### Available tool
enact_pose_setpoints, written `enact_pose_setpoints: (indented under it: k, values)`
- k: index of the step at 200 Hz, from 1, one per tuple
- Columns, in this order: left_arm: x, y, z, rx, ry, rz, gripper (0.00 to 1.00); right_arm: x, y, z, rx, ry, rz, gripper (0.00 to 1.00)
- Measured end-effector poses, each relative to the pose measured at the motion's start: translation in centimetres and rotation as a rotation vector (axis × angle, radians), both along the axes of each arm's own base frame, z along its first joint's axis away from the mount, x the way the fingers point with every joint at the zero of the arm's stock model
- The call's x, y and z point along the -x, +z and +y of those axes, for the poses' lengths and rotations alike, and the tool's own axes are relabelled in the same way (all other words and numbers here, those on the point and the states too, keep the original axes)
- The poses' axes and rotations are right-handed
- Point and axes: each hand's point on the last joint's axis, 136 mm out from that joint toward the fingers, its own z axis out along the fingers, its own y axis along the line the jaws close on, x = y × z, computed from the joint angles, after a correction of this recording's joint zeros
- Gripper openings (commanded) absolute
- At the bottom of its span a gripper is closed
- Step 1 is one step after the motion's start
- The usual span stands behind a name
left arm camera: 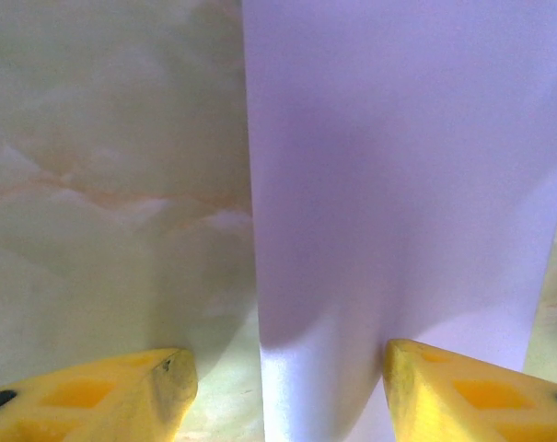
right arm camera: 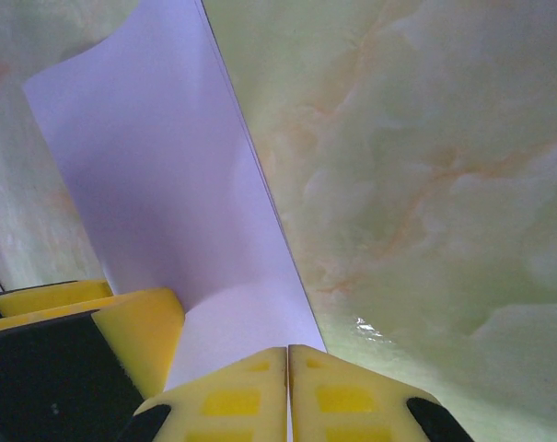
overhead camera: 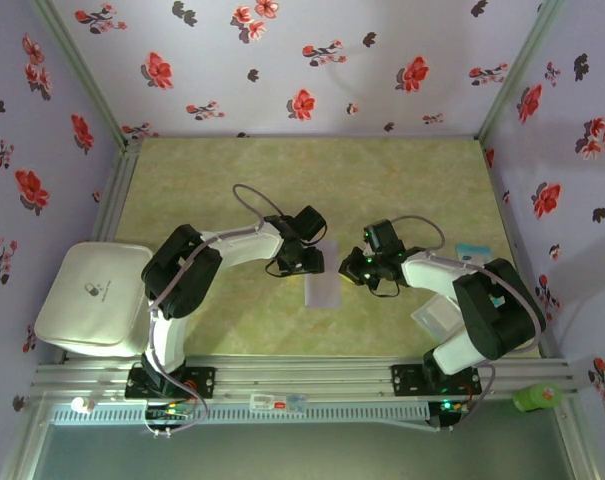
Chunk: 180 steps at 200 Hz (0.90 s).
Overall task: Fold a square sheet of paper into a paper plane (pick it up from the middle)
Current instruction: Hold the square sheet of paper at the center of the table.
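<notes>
Sheet (overhead camera: pixel 323 285), folded to a narrow lavender strip, lay at the centre of the table (overhead camera: pixel 282 180). Right gripper (right arm camera: pixel 288 368) was closed, its fingertips near one long edge of the sheet. Left gripper (left arm camera: pixel 287 373) stood open, with its yellow fingers (left arm camera: pixel 149 391) apart and the sheet's end passing between them.

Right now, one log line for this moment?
lavender sheet: folded | left gripper: open over sheet edge | right gripper: shut near sheet
</notes>
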Motion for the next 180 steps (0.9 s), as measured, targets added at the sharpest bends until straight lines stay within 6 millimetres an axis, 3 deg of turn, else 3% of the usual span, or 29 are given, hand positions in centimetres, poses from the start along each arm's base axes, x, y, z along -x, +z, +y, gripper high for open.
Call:
enact_pose_setpoints:
  k: [108,130,180]
  values:
    - [0.0,-0.1,0.0,-0.017,-0.015,0.005,0.6,-0.4,0.5,-0.2,0.01,-0.011,-0.018,0.09]
    - [0.0,-0.1,0.0,-0.017,-0.015,0.005,0.6,-0.7,0.9,-0.5,0.022,-0.025,-0.038,0.04]
    - [0.0,-0.1,0.0,-0.017,-0.014,0.006,0.6,-2.0,5.7,-2.1,0.047,-0.099,-0.22,0.0]
